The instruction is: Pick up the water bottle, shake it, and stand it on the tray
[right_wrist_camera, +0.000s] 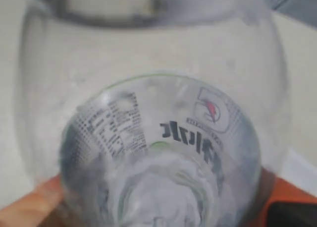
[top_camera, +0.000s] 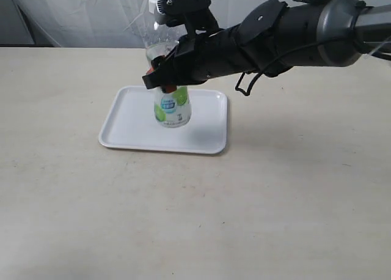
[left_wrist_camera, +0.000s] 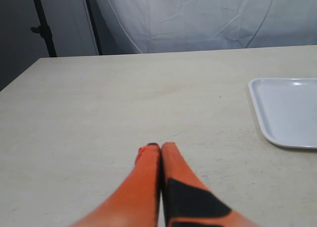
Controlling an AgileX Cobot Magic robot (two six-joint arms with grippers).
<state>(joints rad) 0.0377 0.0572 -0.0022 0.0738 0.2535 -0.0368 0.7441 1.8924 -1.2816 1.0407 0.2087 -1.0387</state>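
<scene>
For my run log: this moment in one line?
right end effector: shut on water bottle | bottle: upright over tray | left end effector: shut, empty

This is a robotics lab's test station, not a home or shop. A plain beige table [top_camera: 287, 200] fills the exterior view, and at twelve o'clock behind it a creased white sheet [top_camera: 79, 14] hangs as a backdrop. A black robot arm [top_camera: 287, 29] reaches in from two o'clock. The left wrist view shows a black stand pole [left_wrist_camera: 43, 24] beside the sheet, against a dark wall [left_wrist_camera: 17, 33]. The props are a white tray [top_camera: 122, 130] and a water bottle [top_camera: 173, 109].
</scene>
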